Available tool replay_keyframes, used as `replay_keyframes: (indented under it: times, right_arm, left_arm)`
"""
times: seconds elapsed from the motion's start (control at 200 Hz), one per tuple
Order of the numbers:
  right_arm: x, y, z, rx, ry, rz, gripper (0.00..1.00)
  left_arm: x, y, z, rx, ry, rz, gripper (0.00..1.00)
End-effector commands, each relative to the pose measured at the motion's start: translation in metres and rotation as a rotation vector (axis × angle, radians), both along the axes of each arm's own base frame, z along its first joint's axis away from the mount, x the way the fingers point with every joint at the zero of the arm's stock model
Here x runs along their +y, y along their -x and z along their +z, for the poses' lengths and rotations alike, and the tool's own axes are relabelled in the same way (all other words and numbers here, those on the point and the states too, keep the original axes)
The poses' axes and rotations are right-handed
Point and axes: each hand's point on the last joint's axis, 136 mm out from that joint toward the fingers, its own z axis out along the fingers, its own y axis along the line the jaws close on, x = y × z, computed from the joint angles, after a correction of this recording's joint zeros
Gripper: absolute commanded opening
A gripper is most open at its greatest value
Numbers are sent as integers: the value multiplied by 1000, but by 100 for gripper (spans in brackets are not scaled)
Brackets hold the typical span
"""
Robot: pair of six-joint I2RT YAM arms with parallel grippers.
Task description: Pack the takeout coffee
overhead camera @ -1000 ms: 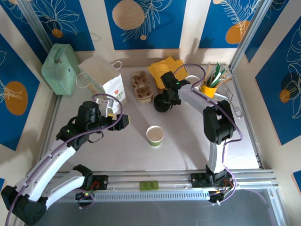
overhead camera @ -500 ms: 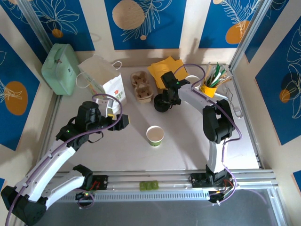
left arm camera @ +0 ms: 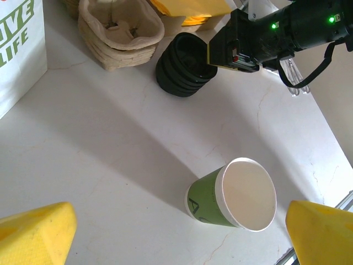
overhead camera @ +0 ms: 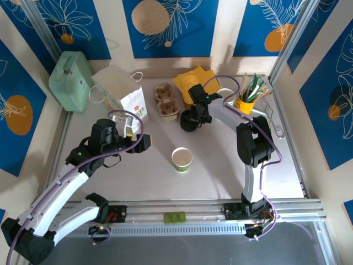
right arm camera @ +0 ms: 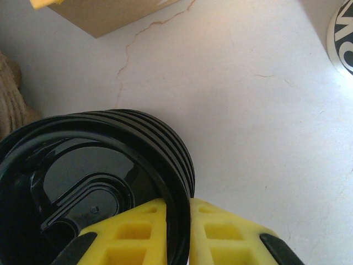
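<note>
White tabletop (overhead camera: 209,171) between blue patterned walls is where you find the job barely begun. Your green paper cup (overhead camera: 181,159) stands uncovered mid-table, apart from everything else. Your right gripper (right arm camera: 176,221) has its fingers narrowed onto the rim of one lid (right arm camera: 177,182) at the end of the black lid stack (overhead camera: 189,120). Your left gripper (overhead camera: 138,139) hangs spread wide near the cup, holding nothing. By my judgement, capping the cup and getting it into the paper bag (overhead camera: 124,96) are both left to do.

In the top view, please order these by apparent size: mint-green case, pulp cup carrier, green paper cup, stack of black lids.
1. mint-green case
2. pulp cup carrier
3. green paper cup and stack of black lids: look alike.
</note>
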Motion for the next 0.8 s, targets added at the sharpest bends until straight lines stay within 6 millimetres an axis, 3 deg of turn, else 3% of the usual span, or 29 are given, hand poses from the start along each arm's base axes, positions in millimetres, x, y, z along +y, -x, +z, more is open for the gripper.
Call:
replay_keyframes:
  times: [0.0, 0.275, 0.545, 0.795]
  right_arm:
    - [4, 0, 29, -47, -21, 22, 14]
    - [3, 7, 51, -99, -70, 34, 13]
    - [0, 13, 56, -97, -121, 25, 13]
    - [2, 31, 90, -146, -197, 48, 12]
  left_arm:
    - [-2, 1, 6, -18, 1, -12, 97]
    - [-13, -2, 5, -5, 16, -37, 97]
    - [-26, -4, 5, -3, 13, -60, 96]
    - [-35, -7, 13, 6, 61, -55, 96]
